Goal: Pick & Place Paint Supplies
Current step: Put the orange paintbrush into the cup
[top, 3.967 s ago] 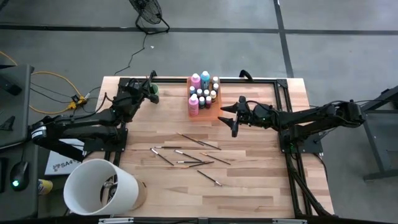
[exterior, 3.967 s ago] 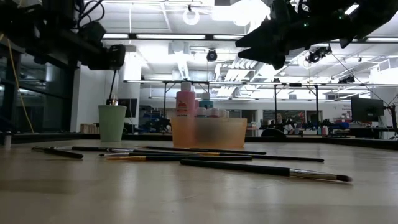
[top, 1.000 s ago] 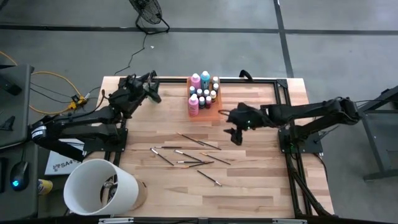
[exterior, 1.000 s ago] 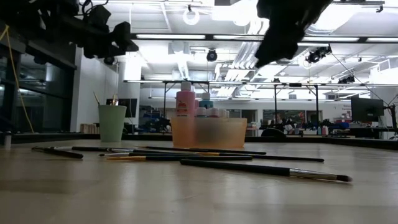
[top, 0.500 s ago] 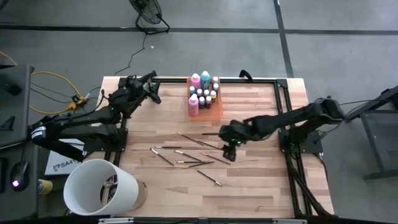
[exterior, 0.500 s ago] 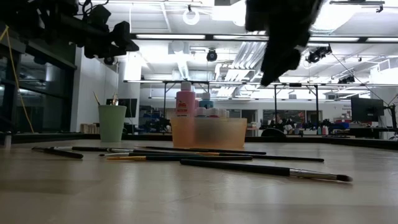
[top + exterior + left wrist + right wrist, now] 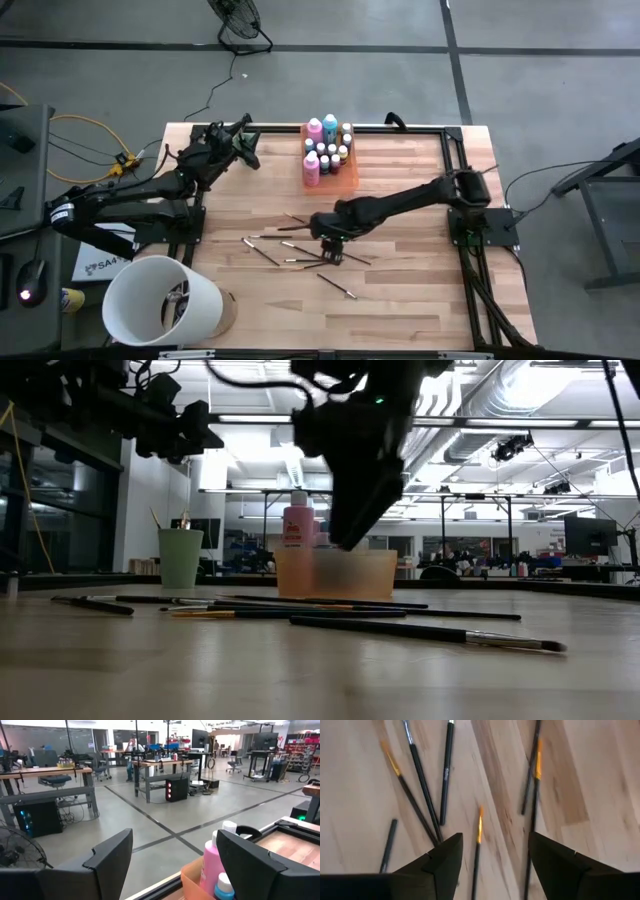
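Observation:
Several thin dark-handled brushes (image 7: 300, 245) lie scattered flat on the wooden table's middle, also seen in the low view (image 7: 330, 610) and the right wrist view (image 7: 422, 785). My right gripper (image 7: 330, 245) hangs open just above them, pointing steeply down, with nothing between its fingers (image 7: 445, 857). Pink (image 7: 311, 167) and teal (image 7: 330, 125) bottles and small dark pale-capped bottles (image 7: 335, 155) stand in the orange tray (image 7: 346, 183) at the far edge. My left gripper (image 7: 243, 148) waits open and level at the far left, above the mint-green cup (image 7: 180, 560), which holds a few brushes.
A big white bucket (image 7: 160, 300) stands at the table's near left corner. Black frame rails (image 7: 455, 150) run along the far and right edges. Bare wood (image 7: 400, 300) lies near and right of the brushes.
My right gripper has swept from beside the orange tray toward the table's left and near edge, sinking and tipping further downward, until it hangs over the scattered brushes. The brushes, tray and cup have stayed put.

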